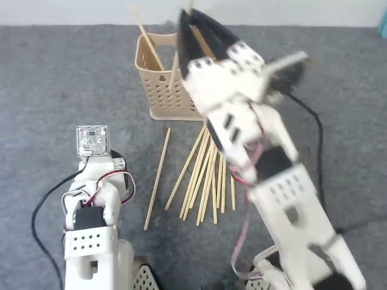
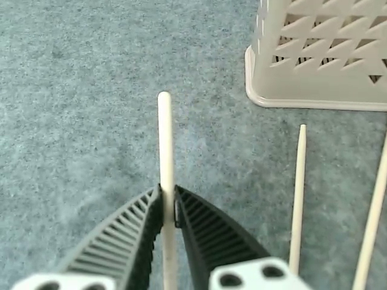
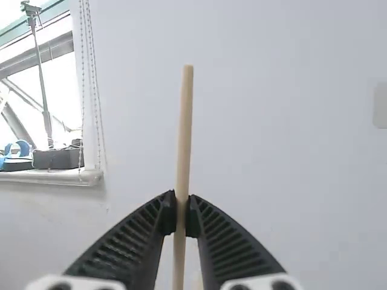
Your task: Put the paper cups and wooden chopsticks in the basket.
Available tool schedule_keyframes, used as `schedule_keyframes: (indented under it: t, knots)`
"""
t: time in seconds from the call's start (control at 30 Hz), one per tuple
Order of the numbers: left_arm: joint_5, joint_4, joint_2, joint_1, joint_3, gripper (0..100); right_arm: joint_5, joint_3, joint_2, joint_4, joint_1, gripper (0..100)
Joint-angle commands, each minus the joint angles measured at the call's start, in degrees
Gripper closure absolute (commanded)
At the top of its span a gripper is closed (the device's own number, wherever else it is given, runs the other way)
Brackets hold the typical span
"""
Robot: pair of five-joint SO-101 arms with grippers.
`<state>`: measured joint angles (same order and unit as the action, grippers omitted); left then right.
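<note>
Right claw was pinched narrow on one chopstick. The stick stood upright between the jaws, pointing at the wall, with its lower end sticking out below them. In the high view the right arm was raised over the basket, claw above the rim on the pile side.

My read: the step in hand was dropping that stick in. To do it well:
- Get the lower end inside the rim before opening.
- Keep the stick near vertical and go down slow, so it doesn't bounce off the rim or knock the leaner.
- The basket looked light and tall, so a sideways nudge from the arm could tip it.

Left claw was clamped on a second chopstick, close over the grey desk and short of the basket corner. Two more sticks lay on the desk beside it. I'd hold this arm back until the right one is out of the way, since there's one opening for both.

Containers:
- The basket was beige, perforated, and upright at the far side of the desk.
- It held at least one stick: a leaning chopstick poking out past the far left corner.
- I couldn't tell what else was inside, because the arm was over it.

On the desk, the loose pile was fanned out just in front of the basket, with a stray stick beside it toward the left arm. Judging by the pile, most of the job was left.
</note>
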<state>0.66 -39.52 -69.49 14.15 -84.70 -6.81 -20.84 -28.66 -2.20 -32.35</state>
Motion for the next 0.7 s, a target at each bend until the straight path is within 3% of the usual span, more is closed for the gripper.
schedule_keyframes:
  t: [0.0,0.33,0.53,0.67]
  knots:
    - [-0.1,1.8,-1.6,0.6,-0.1,99,4.4,13.5,10.7,-2.2,-1.4,99.0]
    - [-0.1,4.0,-1.6,0.5,-0.4,99,9.8,36.9,37.1,-2.2,0.0,99.0]
    - [-0.1,4.1,-1.6,0.3,-0.4,99,9.5,34.3,40.4,-2.2,3.2,99.0]
    - [-0.1,5.9,-1.3,0.3,-1.0,99,3.4,26.4,37.8,-2.2,4.3,99.1]
